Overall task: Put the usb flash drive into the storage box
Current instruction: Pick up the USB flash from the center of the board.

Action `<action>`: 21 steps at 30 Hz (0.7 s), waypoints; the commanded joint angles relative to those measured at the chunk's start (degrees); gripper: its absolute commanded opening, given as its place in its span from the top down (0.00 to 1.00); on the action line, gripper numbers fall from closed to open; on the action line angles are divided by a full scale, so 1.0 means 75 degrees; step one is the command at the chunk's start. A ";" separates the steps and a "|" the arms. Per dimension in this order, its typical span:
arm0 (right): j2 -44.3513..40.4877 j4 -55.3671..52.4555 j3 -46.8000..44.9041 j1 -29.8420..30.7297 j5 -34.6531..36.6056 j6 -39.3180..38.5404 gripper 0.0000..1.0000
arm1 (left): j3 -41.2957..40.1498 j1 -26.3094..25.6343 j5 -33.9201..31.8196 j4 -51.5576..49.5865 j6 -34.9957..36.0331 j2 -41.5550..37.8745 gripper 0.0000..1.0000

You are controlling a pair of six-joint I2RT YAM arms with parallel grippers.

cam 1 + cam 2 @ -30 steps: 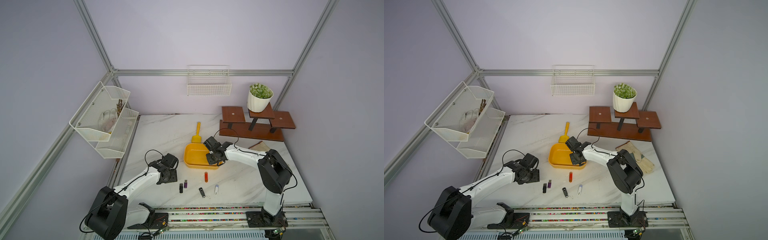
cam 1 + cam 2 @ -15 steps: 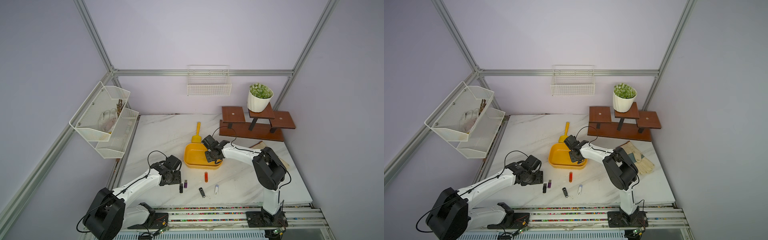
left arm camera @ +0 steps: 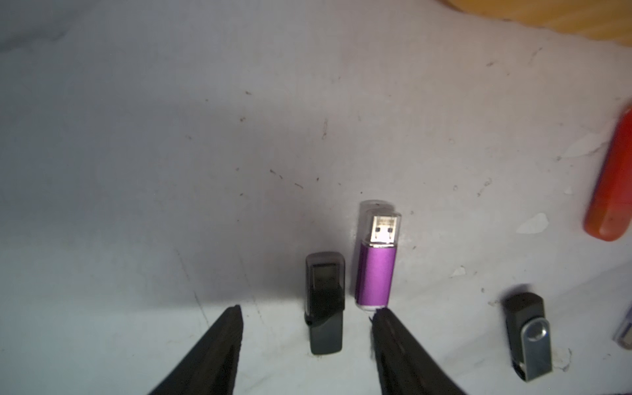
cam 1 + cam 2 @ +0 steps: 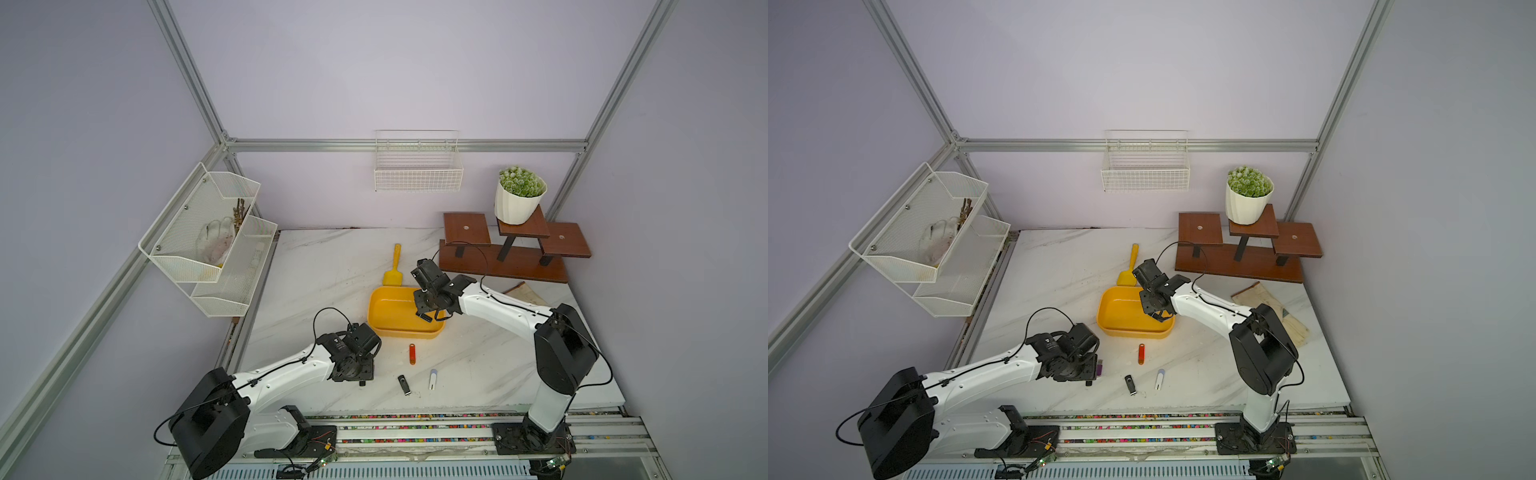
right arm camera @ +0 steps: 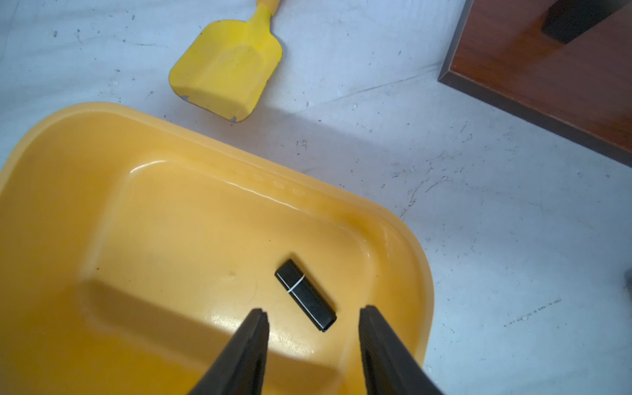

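Hovering over the storage box (image 5: 68,191), right gripper (image 5: 313,309) jaws parted and empty, above the black usb flash drive (image 5: 305,295) on its floor. Flanking a capped black drive (image 3: 325,302) near the bench's (image 3: 171,136) front edge, left gripper (image 3: 307,309) jaws wide.

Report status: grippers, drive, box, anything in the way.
Right gripper open above storage box; black drive lies loose inside. Left gripper open, flanking capped drive on table. Purple drive tight alongside, at one fingertip.

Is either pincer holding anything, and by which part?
Nothing held: right pincer open over the black drive in the storage box; left pincer open over a tabletop drive.
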 commanded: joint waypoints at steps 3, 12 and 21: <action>-0.0324 -0.0015 0.0052 -0.0070 0.0134 -0.0094 0.53 | 0.0359 -0.0172 -0.0195 -0.0089 -0.0175 0.0444 0.37; -0.0422 -0.0119 0.0093 -0.0105 0.0102 -0.0141 0.53 | 0.0398 -0.0240 -0.0387 -0.0173 -0.0192 0.0632 0.38; -0.0477 -0.0156 -0.0004 -0.0100 0.0088 -0.0129 0.54 | 0.0398 -0.0251 -0.0435 -0.0366 -0.0186 0.0914 0.44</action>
